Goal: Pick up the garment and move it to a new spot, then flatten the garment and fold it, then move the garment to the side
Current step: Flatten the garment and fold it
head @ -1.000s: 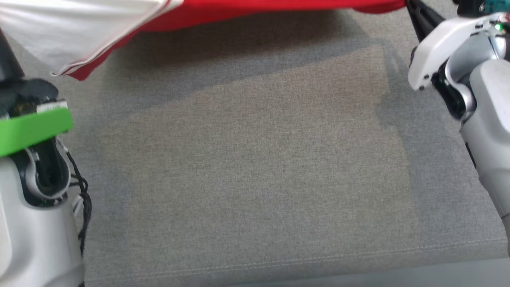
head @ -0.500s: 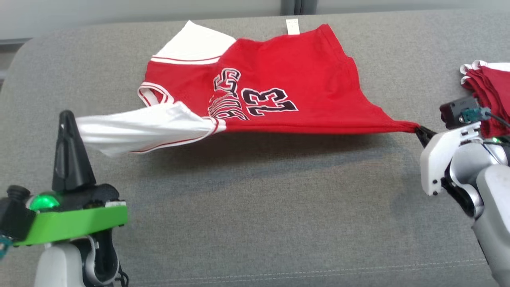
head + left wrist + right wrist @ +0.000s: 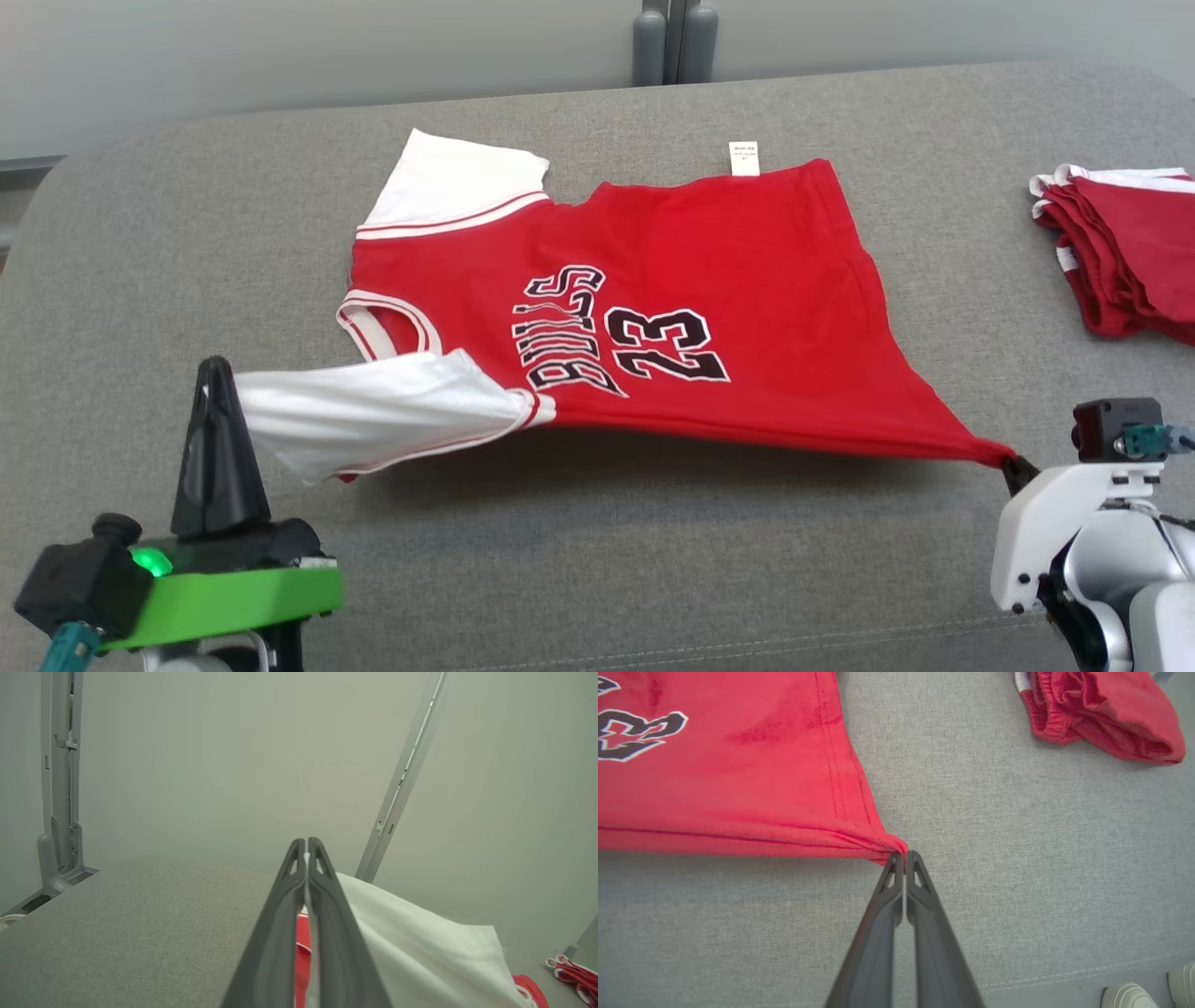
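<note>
The grey fabric-covered bench (image 3: 597, 579) runs across the head view, with a rounded corner at the far left and a stitched seam close to its front edge. A broad bare strip lies between that seam and the garment, and more bare cloth stretches to the left and behind.

The garment (image 3: 747, 271), a red jersey with white sleeves and the number 23, sits mid-bench. Its far half lies flat, while its near edge is stretched taut between the two tools and is raised off the surface, casting a shadow beneath.

A pile of folded red clothes (image 3: 1125, 252) lies at the right end of the bench, apart from the jersey's hem, narrowing the room on that side. A grey post (image 3: 674, 42) stands behind the back edge against the pale wall.

The left tool (image 3: 216, 366) has its fingers pressed together on the end of the near white sleeve (image 3: 373, 411). The right tool (image 3: 1014, 465) is closed tight on the red hem corner.

A small white label (image 3: 743, 157) pokes out at the far edge. In the right wrist view, pale shoes (image 3: 1127, 996) show beyond the front edge.
</note>
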